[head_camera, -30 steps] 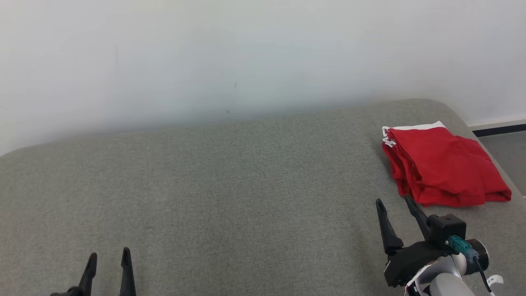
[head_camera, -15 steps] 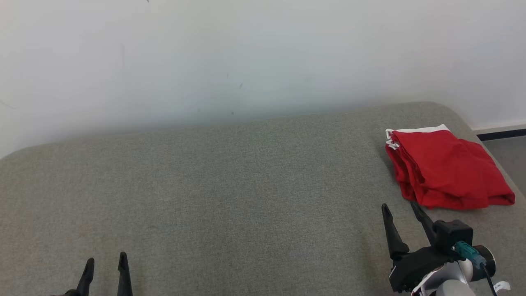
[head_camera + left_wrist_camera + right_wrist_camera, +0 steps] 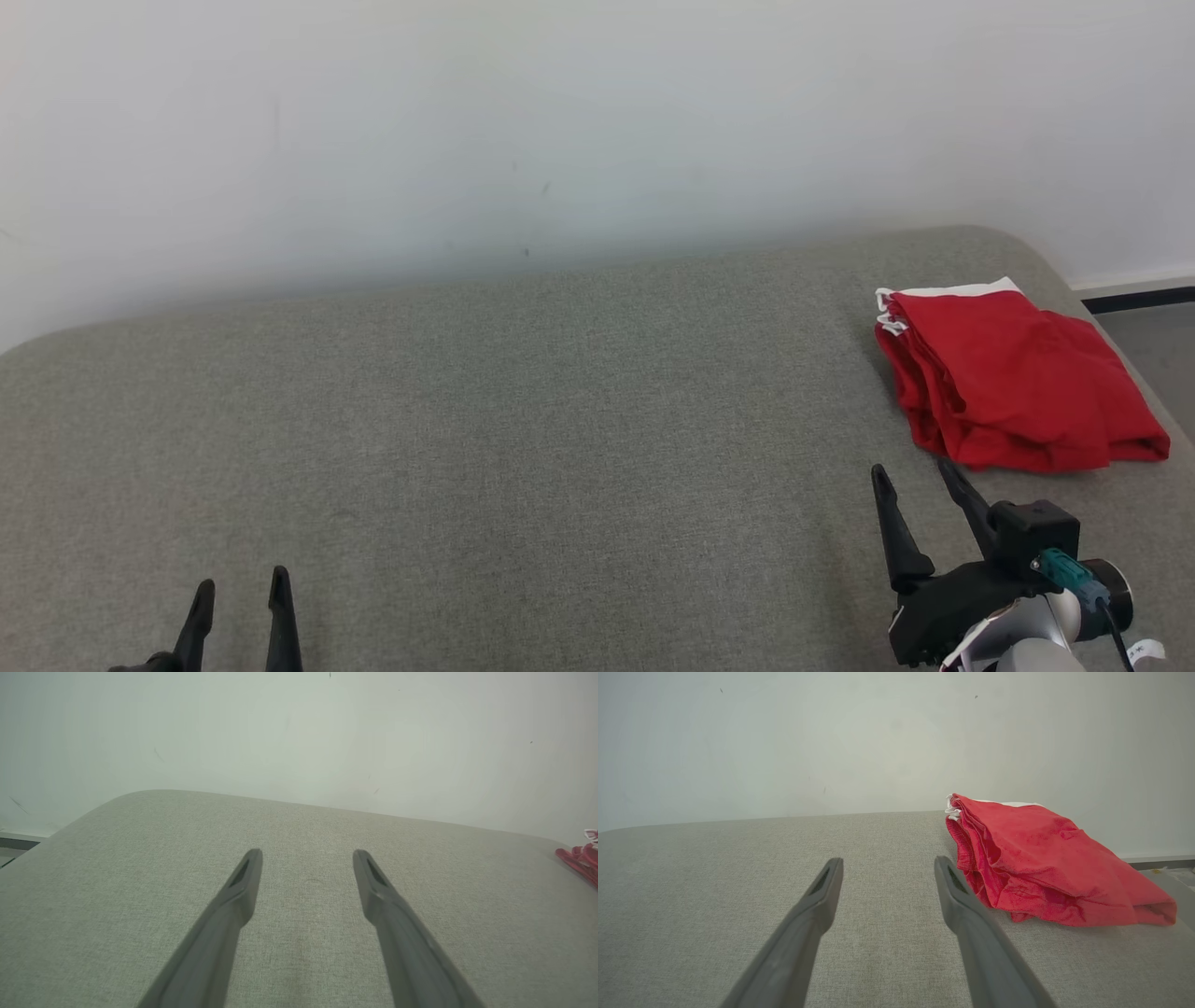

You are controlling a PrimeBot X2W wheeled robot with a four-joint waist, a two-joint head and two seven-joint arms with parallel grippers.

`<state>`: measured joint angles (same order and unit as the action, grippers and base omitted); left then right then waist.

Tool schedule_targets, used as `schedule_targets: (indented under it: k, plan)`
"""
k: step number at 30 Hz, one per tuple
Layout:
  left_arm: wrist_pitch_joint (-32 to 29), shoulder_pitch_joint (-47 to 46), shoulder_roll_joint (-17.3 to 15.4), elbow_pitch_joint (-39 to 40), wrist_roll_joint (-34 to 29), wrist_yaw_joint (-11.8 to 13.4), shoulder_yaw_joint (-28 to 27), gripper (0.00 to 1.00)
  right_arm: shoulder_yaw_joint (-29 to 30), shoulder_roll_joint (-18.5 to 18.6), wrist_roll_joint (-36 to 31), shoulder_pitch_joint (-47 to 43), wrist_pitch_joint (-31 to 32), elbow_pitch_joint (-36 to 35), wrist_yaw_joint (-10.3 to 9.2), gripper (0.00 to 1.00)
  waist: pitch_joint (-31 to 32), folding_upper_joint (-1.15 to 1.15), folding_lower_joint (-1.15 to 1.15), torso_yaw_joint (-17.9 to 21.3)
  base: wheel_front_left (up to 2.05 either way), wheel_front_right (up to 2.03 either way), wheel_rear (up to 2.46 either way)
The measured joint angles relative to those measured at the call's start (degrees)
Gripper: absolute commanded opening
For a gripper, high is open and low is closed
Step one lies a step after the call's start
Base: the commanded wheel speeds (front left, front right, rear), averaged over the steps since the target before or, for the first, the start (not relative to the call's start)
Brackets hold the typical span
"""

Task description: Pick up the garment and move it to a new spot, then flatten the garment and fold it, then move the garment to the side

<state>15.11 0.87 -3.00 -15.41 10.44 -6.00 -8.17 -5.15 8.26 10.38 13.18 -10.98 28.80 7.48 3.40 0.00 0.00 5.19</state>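
Observation:
The garment (image 3: pixel 1013 378) is red with white trim and lies folded in layers at the far right of the grey cushioned surface (image 3: pixel 523 411). Its folded bulk (image 3: pixel 1041 858) sits just right of my right gripper's fingers in the right wrist view, and its edge (image 3: pixel 581 857) peeks in at the right border of the left wrist view. My right gripper (image 3: pixel 913 469) stands open just short of the garment's near corner, empty (image 3: pixel 887 861). Far to the left, near the front edge, my left gripper (image 3: pixel 241 586) is open too, with bare fabric between its fingers (image 3: pixel 307 851).
A pale wall (image 3: pixel 560 121) rises right behind the surface. The surface rounds off at its right end, where grey floor (image 3: pixel 1153 341) and a dark baseboard (image 3: pixel 1134 299) show. Its left corner curves down in the left wrist view.
The head camera has shifted slightly, so the whole picture sits a little differently. Both grippers have stayed about where they were, still open. The garment has not moved.

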Motion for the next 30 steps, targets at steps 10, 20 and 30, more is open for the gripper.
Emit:
schedule_targets:
  k: [10, 20, 30]
  plan:
    - [0.0, -0.1, 0.1, 0.5, 0.3, 0.4, 0.9, 1.00, 0.8, -0.8, -0.7, -0.7, 0.9, -1.1, 0.00, 1.00, -0.2, 0.00, 0.00, 0.1, 0.00, 0.00, 0.00]
    - [-0.5, 1.2, 0.7, -2.3, 0.5, 0.4, 1.2, 0.00, 0.8, -1.2, -0.2, -3.2, 1.3, 1.2, 0.00, 0.00, -0.4, 0.00, 0.00, 0.0, 0.00, 0.00, 0.00]
    - [-3.3, 0.8, 0.8, -2.4, 10.3, 0.4, 1.0, 0.00, 2.3, -1.7, 9.4, -3.5, 3.5, -0.2, 0.00, 0.00, -0.6, 0.00, 0.00, -0.4, 0.00, 0.00, 0.00]
